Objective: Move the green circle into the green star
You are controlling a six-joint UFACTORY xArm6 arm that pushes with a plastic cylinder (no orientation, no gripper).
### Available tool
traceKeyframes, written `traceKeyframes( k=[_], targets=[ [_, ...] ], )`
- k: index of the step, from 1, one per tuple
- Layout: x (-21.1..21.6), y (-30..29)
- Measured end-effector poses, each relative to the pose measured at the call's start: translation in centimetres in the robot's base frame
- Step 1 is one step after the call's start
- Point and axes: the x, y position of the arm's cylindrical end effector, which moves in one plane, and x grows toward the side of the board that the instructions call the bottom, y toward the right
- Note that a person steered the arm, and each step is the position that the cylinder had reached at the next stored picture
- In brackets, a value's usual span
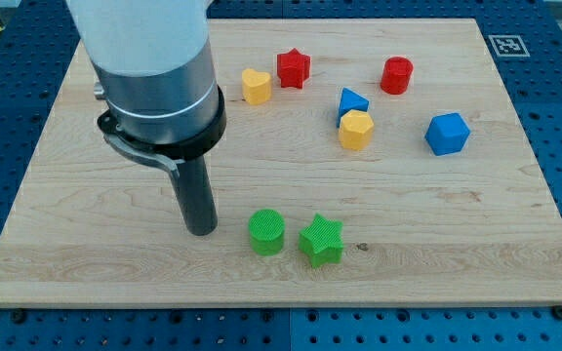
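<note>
End effector tip [201, 230] left of green circle [266, 232]

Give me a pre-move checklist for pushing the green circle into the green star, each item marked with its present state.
1. My tip on the view's left of the green circle, opposite the star: ok.
2. Tip touching the circle: not ok, a gap shows.
3. Green star on the circle's right: ok.
4. Circle touching the star: not ok, a narrow gap remains.
5. Other blocks away from the push line: ok, yellow hexagon and the rest sit toward the view's top.
</note>
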Motion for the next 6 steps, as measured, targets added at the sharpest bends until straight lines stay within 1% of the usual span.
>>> traceKeyframes(
  k=[1, 3, 4, 6],
  targets=[
    [0.0, 0.4],
    [0.7, 4.1],
    [1.5, 5.0],
    [1.5, 7.3]
  ],
)
